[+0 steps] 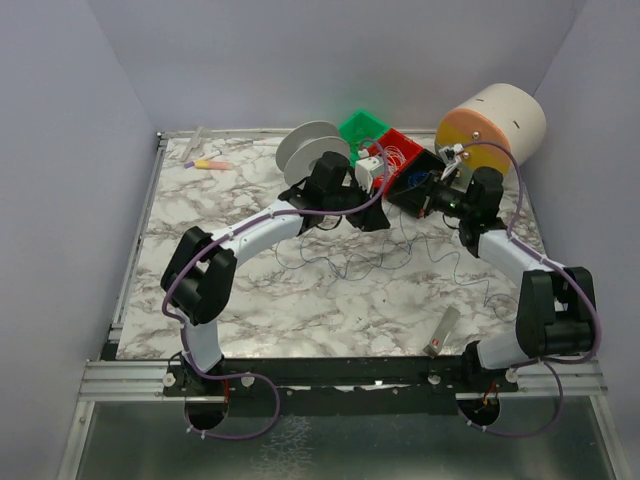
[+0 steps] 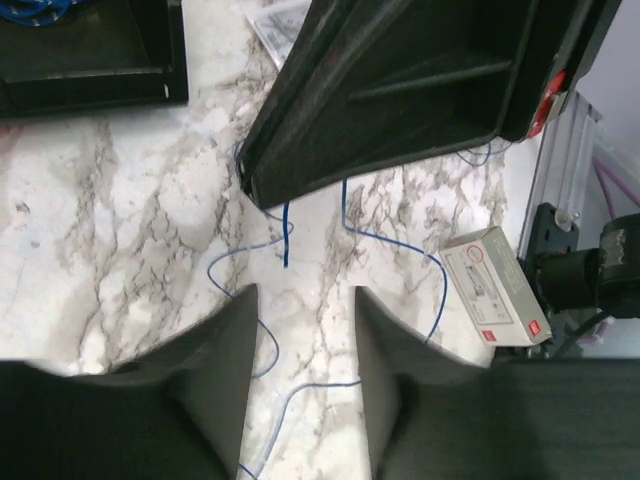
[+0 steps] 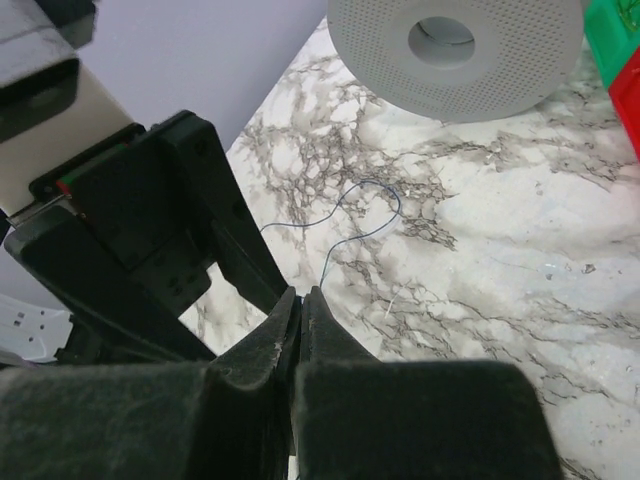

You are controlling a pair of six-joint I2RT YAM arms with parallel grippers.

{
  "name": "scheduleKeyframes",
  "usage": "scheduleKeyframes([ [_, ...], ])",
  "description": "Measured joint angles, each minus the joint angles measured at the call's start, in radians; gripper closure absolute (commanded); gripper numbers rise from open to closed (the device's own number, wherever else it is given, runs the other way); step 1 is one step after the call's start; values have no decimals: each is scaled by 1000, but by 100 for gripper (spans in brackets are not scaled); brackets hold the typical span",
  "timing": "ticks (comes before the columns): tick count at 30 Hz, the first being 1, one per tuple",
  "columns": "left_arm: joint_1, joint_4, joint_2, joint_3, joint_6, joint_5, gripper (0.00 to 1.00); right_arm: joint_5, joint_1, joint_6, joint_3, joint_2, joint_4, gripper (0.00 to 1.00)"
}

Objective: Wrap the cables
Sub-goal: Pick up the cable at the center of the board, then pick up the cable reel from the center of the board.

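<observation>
The thin, dark cables (image 1: 345, 262) lie loose on the marble table (image 1: 250, 320), trailing in slack curves across its middle, between the two arms and out toward 3 o'clock. In the left wrist view the left fingers (image 2: 225, 380) stand wide apart well above the table with nothing between them but a strand running along the marble underneath. The right fingers (image 3: 330, 350) are pressed together to a hairline slit. They point at the left ones from 12 o'clock in the left wrist view, and a strand runs out from under their tip, though whether it is pinched cannot be told. In the top view a grey spool (image 1: 315, 150) stands at 12 o'clock, a red bin (image 1: 400, 150) at 1 o'clock, and a cream drum (image 1: 495, 125) at 2 o'clock.
</observation>
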Motion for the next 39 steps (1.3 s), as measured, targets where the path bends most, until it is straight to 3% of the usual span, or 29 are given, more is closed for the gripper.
scheduleKeyframes([
  [1,0,-19,0,3,19,1,4,6,0,-2,0,-5,-8,100],
  [2,0,-40,-3,4,51,3,1,13,-1,-3,0,-11,-17,100],
  [8,12,-159,-39,10,177,5,1,37,-4,-10,12,-52,-55,100],
  [12,76,-225,-71,73,258,-31,1,68,-12,-30,27,-71,-100,99],
  [18,232,-246,-74,265,411,-253,1,104,-29,-64,57,-72,-173,100],
  [23,254,-247,34,434,486,-374,1,114,-35,-103,63,-77,-212,100],
  [27,282,-270,164,534,502,-381,1,114,-38,-130,64,-87,-235,100],
  [33,353,-362,325,650,535,-333,6,114,-44,-164,66,-92,-259,99],
  [39,406,-438,370,692,576,-245,28,113,-47,-187,71,-92,-276,99],
])
